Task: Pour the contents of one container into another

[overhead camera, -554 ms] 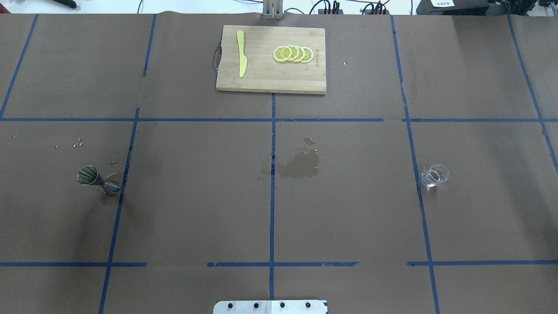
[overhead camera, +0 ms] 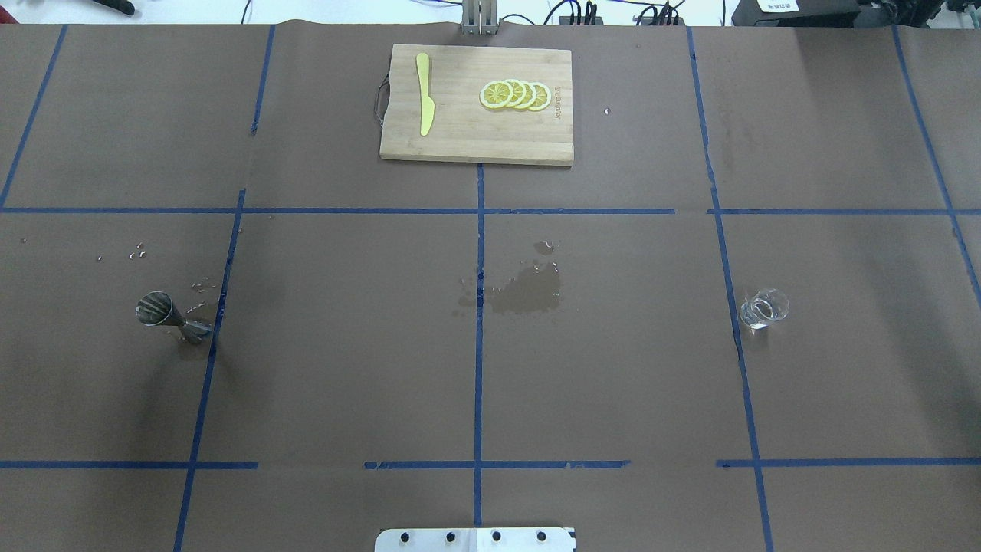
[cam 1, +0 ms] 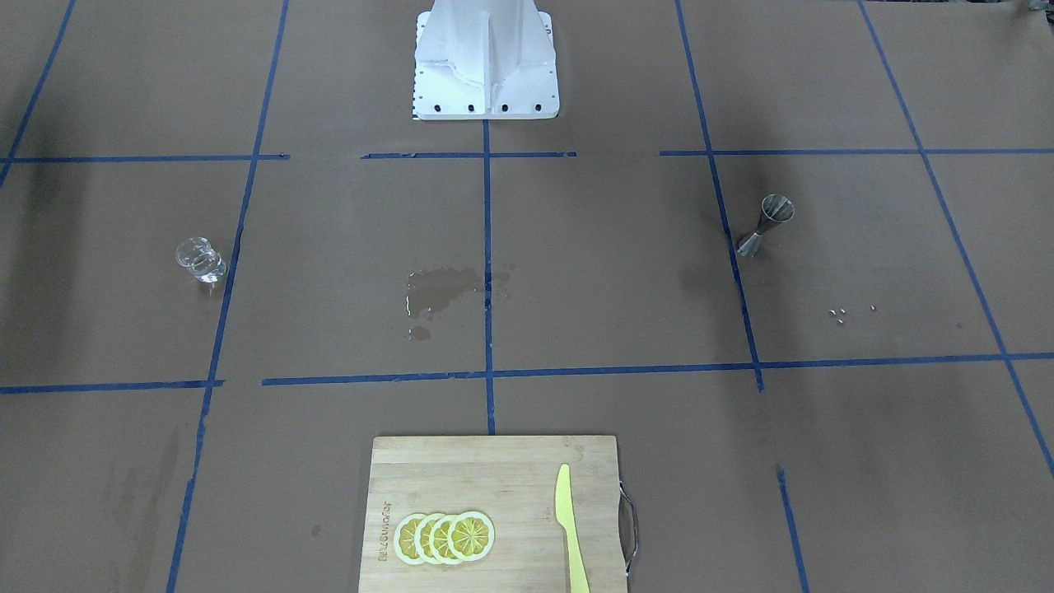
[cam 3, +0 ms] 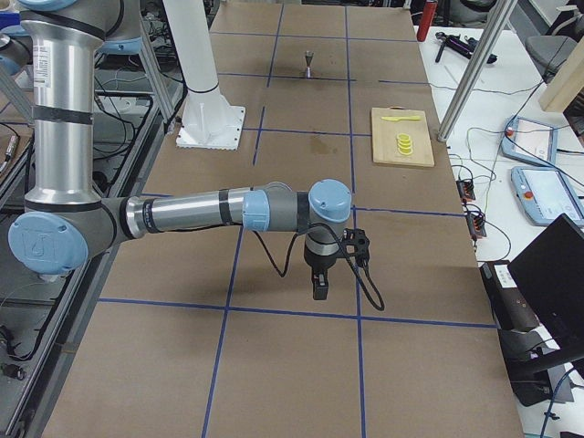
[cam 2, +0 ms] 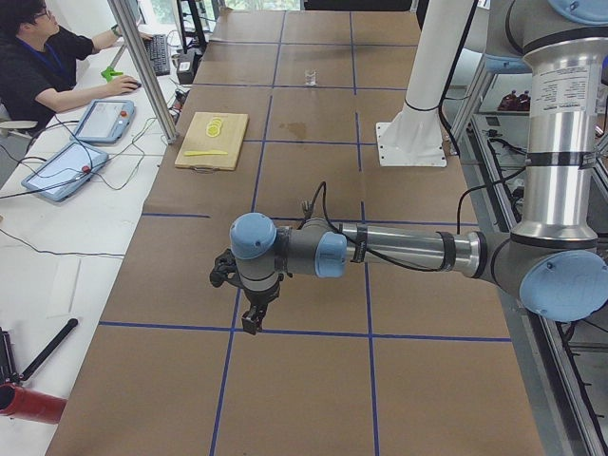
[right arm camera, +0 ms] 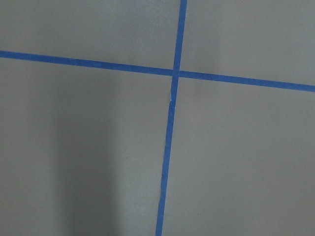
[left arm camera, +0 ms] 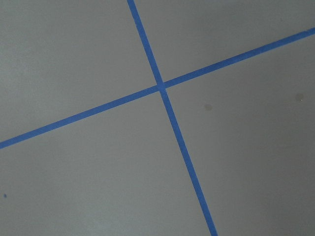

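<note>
Mid-left and mid-right overhead, jigger (overhead camera: 170, 317) and glass cup (overhead camera: 763, 308) stand ungrasped, so all pouring seemingly remains; whether left pincer (cam 2: 252, 323) or right pincer (cam 3: 319, 287) is clenched cannot be told.

On the brown-papered bench (overhead camera: 345, 368), gridded with blue tape (overhead camera: 479, 383): a steel jigger (overhead camera: 170, 316) upright at the robot's left, a small clear glass cup (overhead camera: 763, 308) well apart at the right. Between them a dark wet patch (overhead camera: 529, 293); near the jigger, clear water drops. At the far edge a wooden cutting board (overhead camera: 460, 142); at the near edge a white base plate (overhead camera: 475, 540).
</note>
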{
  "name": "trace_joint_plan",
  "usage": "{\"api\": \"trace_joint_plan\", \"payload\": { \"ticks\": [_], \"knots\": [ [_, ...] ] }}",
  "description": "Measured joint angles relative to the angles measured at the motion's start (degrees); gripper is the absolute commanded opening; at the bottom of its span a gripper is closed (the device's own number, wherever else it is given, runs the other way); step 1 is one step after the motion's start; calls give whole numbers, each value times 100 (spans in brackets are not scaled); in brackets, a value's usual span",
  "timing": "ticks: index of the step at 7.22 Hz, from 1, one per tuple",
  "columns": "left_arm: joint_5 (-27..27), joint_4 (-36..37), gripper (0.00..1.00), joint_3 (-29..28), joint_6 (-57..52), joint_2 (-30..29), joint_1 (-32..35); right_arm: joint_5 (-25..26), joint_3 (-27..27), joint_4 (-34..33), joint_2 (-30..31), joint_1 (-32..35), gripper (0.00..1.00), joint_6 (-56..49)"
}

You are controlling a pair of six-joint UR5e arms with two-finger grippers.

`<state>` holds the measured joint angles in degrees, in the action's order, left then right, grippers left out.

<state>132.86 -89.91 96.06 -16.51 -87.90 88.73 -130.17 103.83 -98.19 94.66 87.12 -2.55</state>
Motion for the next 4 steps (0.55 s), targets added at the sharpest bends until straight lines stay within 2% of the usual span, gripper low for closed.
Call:
{"api": "trace_joint_plan", "payload": {
  "ticks": [3, 4],
  "knots": [
    [44, -102, 100, 101, 85, -153, -20, -52, 129, 40, -215, -70, 100, 65],
    [49, -381, 100, 12, 103, -258, -22, -136, 230, 48, -278, -104, 100, 79]
  ]
}}
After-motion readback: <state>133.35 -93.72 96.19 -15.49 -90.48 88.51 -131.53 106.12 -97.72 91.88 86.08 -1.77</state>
